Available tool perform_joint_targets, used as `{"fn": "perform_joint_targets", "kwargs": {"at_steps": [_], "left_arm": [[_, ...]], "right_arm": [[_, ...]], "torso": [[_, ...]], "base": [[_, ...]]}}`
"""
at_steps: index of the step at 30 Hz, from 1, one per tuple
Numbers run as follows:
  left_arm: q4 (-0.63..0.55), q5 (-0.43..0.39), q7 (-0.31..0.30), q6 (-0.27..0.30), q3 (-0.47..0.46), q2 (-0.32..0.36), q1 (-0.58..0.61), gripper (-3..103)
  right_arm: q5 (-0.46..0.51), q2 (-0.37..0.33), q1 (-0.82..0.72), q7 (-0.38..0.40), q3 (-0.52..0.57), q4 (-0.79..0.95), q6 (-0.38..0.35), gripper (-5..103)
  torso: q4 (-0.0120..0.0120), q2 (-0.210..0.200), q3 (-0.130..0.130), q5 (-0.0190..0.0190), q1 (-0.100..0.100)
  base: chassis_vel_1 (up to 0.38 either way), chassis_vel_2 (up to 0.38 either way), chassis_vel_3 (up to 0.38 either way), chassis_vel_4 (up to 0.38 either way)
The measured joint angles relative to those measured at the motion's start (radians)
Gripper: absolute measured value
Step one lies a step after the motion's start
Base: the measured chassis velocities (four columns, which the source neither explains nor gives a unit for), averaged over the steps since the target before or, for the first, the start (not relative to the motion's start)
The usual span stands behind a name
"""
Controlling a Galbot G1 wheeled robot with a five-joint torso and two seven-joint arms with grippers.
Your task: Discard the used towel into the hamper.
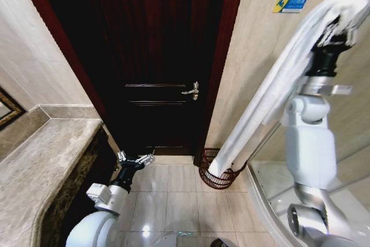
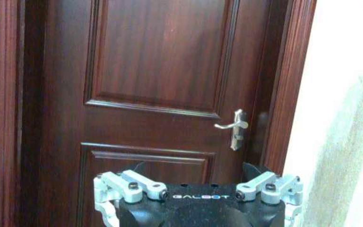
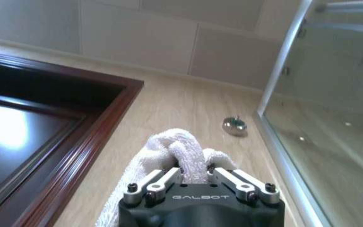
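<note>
While my head view looks down at the tiled floor, I see the right gripper (image 1: pixel 341 27) raised at the upper right of the frame, clenched on one end of the white towel (image 1: pixel 272 93); the towel hangs in a long slanted drape toward the lower centre, its bottom end inside the hamper (image 1: pixel 203 173); the hamper stands on the floor right of centre, low in the frame, just beside the dark wooden door (image 1: pixel 156 62) and near the glass shower enclosure (image 1: pixel 272 192) at lower right; a blue sign (image 1: pixel 291 2) sits on the wall at the top right; a stone counter (image 1: pixel 46 160) fills the lower left; the left gripper (image 1: pixel 136 159) sits low, left of centre, beside the counter's end, fingers spread and holding nothing.

Left wrist view: left gripper (image 2: pixel 197 189) at the bottom edge, its two finger sets wide apart, released; beyond it the door (image 2: pixel 156 80) with its silver lever handle (image 2: pixel 235 128) right of centre; pale wall (image 2: pixel 345 118) along the right side.

Right wrist view: right gripper (image 3: pixel 194 182) at bottom centre, fingers pinched on a bunched fold of the towel (image 3: pixel 175 151), which rises above the fingertips; door frame (image 3: pixel 87 137) runs along the left; a small metal wall fitting (image 3: pixel 234 125) at centre; glass panel (image 3: pixel 326 118) on the right.
</note>
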Motion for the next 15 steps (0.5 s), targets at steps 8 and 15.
{"fn": "perform_joint_targets", "kwargs": {"at_steps": [8, 15], "left_arm": [[0.0, 0.0, 0.0, 0.0, 0.0, 0.0, 0.0, 100], [0.0, 0.0, 0.0, 0.0, 0.0, 0.0, 0.0, 100]], "right_arm": [[0.009, 0.027, -0.095, -0.01, 0.023, 0.001, 0.029, 11], [0.042, 0.08, -0.268, -0.015, 0.045, 0.041, 0.043, 11]], "torso": [[0.0, 0.0, 0.0, -0.0004, 0.0], [-0.0001, 0.0, 0.0, 0.0001, 0.0]], "base": [[0.0, 0.0, 0.0, 0.0], [0.0, 0.0, 0.0, 0.0]]}}
